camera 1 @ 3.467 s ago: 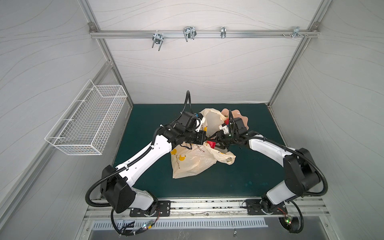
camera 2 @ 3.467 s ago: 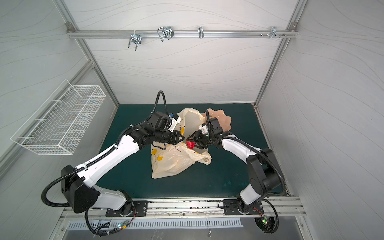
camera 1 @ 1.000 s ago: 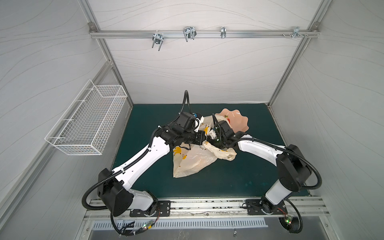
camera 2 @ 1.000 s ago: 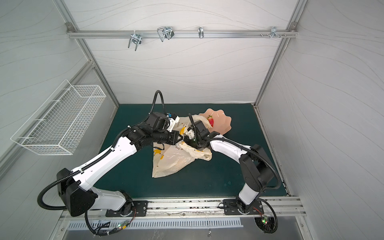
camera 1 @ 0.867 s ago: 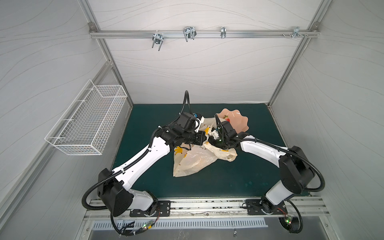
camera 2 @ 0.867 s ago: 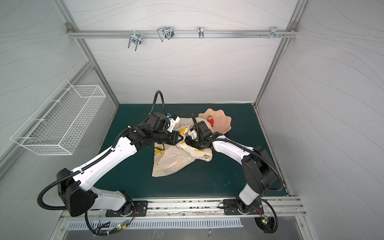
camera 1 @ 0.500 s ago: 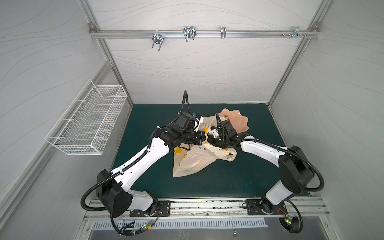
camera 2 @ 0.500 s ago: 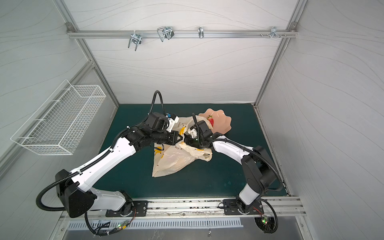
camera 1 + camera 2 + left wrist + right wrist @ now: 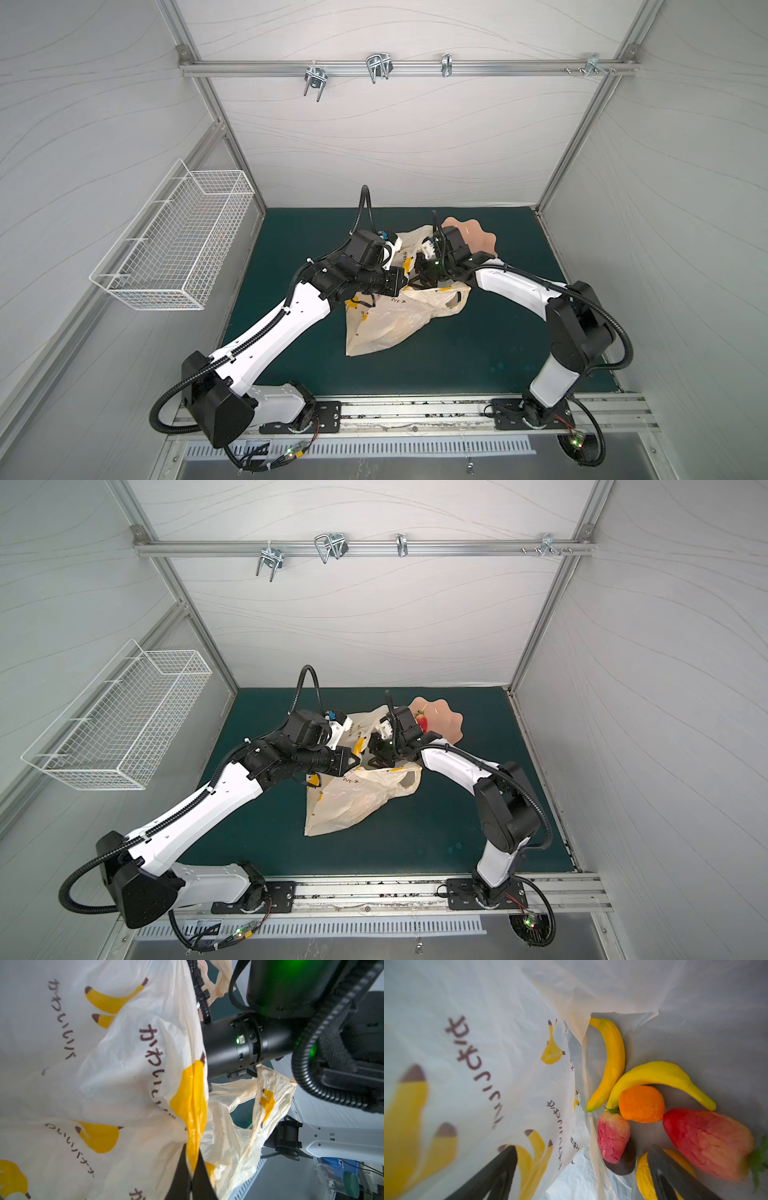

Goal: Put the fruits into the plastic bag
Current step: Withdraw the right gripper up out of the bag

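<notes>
The cream plastic bag (image 9: 390,324) (image 9: 349,800) lies on the green mat with its mouth lifted. My left gripper (image 9: 191,1147) is shut on a fold of the bag's rim, at a printed banana. My right gripper (image 9: 581,1151) stands open inside the bag, holding nothing. In the right wrist view, fruits lie at the bag's bottom: two bananas (image 9: 612,1059) (image 9: 658,1074), an orange ball (image 9: 641,1103), two strawberries (image 9: 612,1136) (image 9: 706,1142), and a dark brown piece (image 9: 625,1163). One more strawberry (image 9: 422,722) lies on the pink dish (image 9: 444,721), behind the right wrist.
A white wire basket (image 9: 174,245) hangs on the left wall. A metal rail with hooks (image 9: 378,70) crosses the back wall. Bare green mat (image 9: 478,353) lies in front of and to the right of the bag.
Earlier my right gripper held something red in the bag's mouth; since then it has let go and stands open. Over the last second my right gripper has moved and opened wide; my left has hardly moved.
</notes>
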Tool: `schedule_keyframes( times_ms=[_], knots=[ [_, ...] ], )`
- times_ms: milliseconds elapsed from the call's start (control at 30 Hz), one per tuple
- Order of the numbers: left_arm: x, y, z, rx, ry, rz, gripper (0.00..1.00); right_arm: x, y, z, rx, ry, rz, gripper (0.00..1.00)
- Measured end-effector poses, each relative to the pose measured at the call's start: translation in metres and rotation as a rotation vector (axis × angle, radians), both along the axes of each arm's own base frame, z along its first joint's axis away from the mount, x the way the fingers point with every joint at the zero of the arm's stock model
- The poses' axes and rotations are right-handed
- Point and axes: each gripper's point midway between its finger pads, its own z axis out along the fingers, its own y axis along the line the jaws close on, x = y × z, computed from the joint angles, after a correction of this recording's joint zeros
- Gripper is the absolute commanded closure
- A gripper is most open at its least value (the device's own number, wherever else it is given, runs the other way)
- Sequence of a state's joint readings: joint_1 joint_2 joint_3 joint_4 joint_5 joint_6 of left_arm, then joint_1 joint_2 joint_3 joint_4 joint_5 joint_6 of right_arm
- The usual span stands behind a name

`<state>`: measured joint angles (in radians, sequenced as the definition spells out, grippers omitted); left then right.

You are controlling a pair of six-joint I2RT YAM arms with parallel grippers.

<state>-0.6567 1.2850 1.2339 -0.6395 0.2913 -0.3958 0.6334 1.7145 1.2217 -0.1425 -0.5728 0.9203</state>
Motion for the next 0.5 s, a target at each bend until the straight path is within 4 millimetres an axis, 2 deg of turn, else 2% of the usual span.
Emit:
schedule_keyframes(
  times_ms=[267, 500],
  knots=[
    [0.000, 0.004, -0.007, 0.022, 0.009, 0.013, 1.00, 0.007, -0.009, -0.003, -0.004, -0.003, -0.016, 0.01],
    [0.002, 0.006, -0.008, 0.032, 0.004, 0.024, 1.00, -0.016, -0.024, -0.014, -0.028, 0.022, -0.003, 0.01]
  ],
)
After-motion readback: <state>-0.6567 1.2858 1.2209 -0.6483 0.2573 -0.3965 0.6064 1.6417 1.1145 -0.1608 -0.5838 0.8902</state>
